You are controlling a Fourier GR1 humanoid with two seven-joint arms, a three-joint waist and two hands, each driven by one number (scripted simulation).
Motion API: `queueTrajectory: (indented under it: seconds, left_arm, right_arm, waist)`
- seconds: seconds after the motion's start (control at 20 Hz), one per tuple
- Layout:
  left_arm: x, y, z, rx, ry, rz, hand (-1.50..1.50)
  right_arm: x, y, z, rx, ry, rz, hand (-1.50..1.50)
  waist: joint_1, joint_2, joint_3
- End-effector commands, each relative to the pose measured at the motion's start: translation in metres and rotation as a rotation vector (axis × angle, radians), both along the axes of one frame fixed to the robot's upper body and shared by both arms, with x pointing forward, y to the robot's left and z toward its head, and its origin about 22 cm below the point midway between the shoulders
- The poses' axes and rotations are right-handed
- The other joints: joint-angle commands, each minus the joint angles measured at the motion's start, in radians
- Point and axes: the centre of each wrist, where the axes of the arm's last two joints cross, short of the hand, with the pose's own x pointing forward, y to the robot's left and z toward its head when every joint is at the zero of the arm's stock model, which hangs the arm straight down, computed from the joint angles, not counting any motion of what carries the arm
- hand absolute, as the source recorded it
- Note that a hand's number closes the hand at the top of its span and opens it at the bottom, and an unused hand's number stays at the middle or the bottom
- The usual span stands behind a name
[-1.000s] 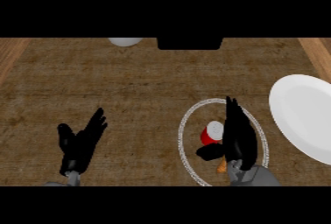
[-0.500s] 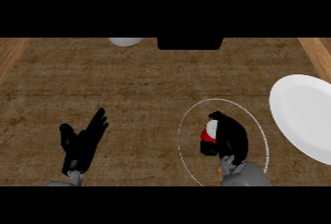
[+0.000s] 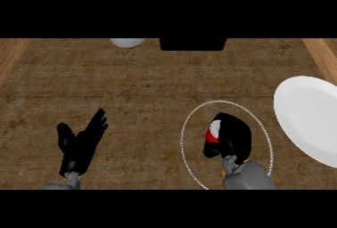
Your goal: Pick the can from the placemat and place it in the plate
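A red and white can point(image 3: 213, 131) stands inside the round, white-rimmed placemat point(image 3: 195, 116) at the lower middle right. My right hand point(image 3: 232, 136) is curled round the can and hides most of it; only a red and white sliver shows at the hand's left side. A large white plate point(image 3: 308, 116) lies at the right edge, just right of the placemat. My left hand point(image 3: 80, 142) rests open at the lower left, fingers pointing up, far from the can.
A small white round object point(image 3: 128, 42) sits at the counter's far edge, left of a black block point(image 3: 193, 43). Wooden borders run along the left and right sides of the brown counter.
My right hand went from straight fingers beside the can to curled round it, covering most of it. The left hand has barely moved.
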Motion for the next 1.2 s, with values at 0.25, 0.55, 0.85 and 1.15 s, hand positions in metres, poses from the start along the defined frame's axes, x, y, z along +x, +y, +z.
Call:
queueTrajectory:
  seconds: [0.25, 0.55, 0.85, 1.15]
  left_arm:
    - [0.001, 0.015, -0.003, 0.006, 0.013, 0.018, 0.00]
    - [-0.005, 0.014, -0.011, 0.013, 0.004, 0.034, 0.00]
    - [-0.014, 0.000, -0.013, -0.016, 0.000, 0.024, 0.00]
    - [0.000, -0.004, -0.008, 0.007, -0.008, 0.002, 0.00]
  right_arm:
    - [-0.072, 0.008, 0.008, 0.047, -0.319, 0.284, 1.50]
    - [-0.129, -0.012, 0.043, 0.059, -0.552, 0.363, 1.50]
    - [-0.145, -0.038, 0.054, 0.173, -0.699, 0.129, 1.50]
    - [-0.123, -0.079, 0.054, 0.283, -0.807, -0.032, 1.50]
  waist:
    - [-0.019, -0.001, 0.002]
    - [-0.025, -0.002, 0.001]
    - [-0.018, 0.001, 0.002]
    - [-0.007, 0.005, 0.003]
